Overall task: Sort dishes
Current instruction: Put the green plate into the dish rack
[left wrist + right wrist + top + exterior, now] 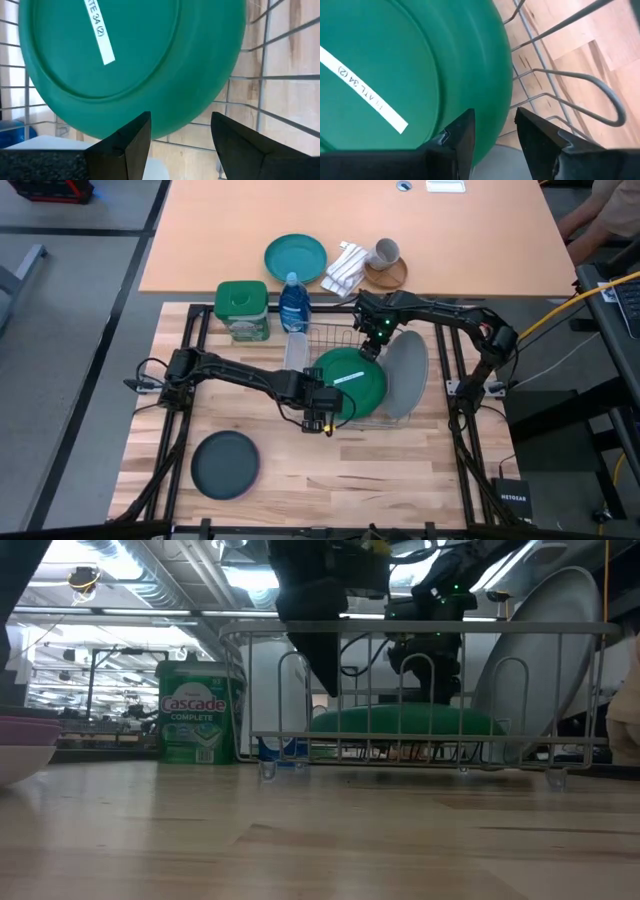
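Here, left to right: a dark grey plate (226, 464) lies flat on the wooden table (330, 480) at the near left, well apart from the other dishes. At the far left of the table stands a green-lidded Cascade tub (242, 310), with a blue bottle (293, 304) just to its right. In the low view the rim of a purple dish (22, 740) shows at the left edge; what kind of dish it is cannot be told.

The left arm reaches rightward across the table to the wire dish rack (330, 340) at centre. The left gripper (322, 418) sits at the near-left edge of the green plate (350, 383), which lies upside down in the rack with a white label strip (349, 378) on its underside. In the left wrist view its fingers (127, 142) stand parted above the plate's rim, grasping nothing.

The right arm comes in from the right and bends down to the far edge of the same plate. The right gripper (374, 348) is placed there; in the right wrist view its fingers (460, 135) are spread, one at each side of the rim, and whether they touch it cannot be told.

To the right, a large light grey plate (405, 373) leans tilted against the rack's right side, its edge overlapping the green plate.

Beyond the rack, on the far table, lie a teal plate (295, 257), a white cloth (345, 268) and a mug (385, 252).
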Controlling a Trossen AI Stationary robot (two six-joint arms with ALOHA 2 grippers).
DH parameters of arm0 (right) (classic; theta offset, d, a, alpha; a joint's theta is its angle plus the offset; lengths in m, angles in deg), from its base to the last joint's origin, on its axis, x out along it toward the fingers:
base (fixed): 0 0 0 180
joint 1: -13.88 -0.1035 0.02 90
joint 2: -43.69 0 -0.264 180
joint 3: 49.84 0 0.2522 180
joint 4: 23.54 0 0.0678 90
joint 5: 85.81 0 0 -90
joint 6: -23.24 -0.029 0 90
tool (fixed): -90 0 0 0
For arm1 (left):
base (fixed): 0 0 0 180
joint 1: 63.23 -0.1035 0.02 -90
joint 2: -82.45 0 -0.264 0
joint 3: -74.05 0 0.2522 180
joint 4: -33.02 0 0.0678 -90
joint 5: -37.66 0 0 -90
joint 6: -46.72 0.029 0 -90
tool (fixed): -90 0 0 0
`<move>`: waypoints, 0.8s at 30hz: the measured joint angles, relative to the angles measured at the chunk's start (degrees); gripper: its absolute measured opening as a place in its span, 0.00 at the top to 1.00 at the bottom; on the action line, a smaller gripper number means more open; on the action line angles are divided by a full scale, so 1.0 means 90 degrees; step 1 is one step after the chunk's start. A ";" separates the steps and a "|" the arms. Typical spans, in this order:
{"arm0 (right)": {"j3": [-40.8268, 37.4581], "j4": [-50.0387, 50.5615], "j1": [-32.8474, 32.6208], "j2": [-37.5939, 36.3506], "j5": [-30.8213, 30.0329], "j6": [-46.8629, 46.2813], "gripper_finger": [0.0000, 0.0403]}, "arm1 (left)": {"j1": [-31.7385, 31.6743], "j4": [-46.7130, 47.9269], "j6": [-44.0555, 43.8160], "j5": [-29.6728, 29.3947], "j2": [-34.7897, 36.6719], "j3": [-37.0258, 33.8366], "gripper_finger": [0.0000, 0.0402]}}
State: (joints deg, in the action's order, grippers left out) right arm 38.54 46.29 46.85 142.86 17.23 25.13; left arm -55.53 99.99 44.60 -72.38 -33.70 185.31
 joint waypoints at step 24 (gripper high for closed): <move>0.0002 0.0085 0.0007 0.0040 0.0136 -0.0190 0.63 | -0.0286 0.0023 0.0141 0.0397 -0.0050 -0.0013 0.52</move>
State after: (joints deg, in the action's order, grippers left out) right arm 38.55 47.06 46.92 143.21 18.46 23.42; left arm -58.10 100.19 45.86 -68.81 -34.14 185.19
